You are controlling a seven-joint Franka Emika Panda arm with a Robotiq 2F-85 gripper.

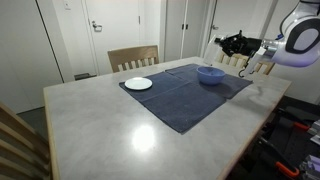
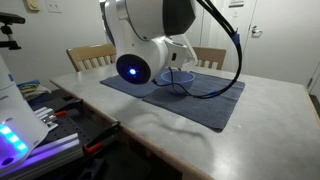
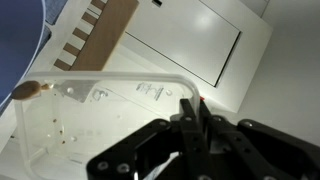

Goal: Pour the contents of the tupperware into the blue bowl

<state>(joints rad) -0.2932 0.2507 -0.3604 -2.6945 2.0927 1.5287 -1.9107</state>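
Observation:
In the wrist view my gripper (image 3: 192, 106) is shut on the rim of the tupperware (image 3: 100, 125), a clear rectangular container that is tipped over. One brown bit of the contents (image 3: 25, 91) sits at its far corner, and a few small specks cling inside. The blue bowl (image 1: 210, 74) stands on the dark blue cloth (image 1: 185, 95), just left of my wrist (image 1: 238, 44). In an exterior view my arm (image 2: 150, 40) hides part of the blue bowl (image 2: 182, 76). A blue surface (image 3: 15, 30) fills the wrist view's top left corner; whether it is bowl or cloth I cannot tell.
A flat white plate (image 1: 139, 83) lies on the cloth's far left corner. Wooden chairs (image 1: 133, 57) stand behind the pale table (image 1: 100, 130). A slatted chair back (image 3: 95, 35) shows beyond the container. Equipment and cables (image 2: 60, 120) sit off the table's edge.

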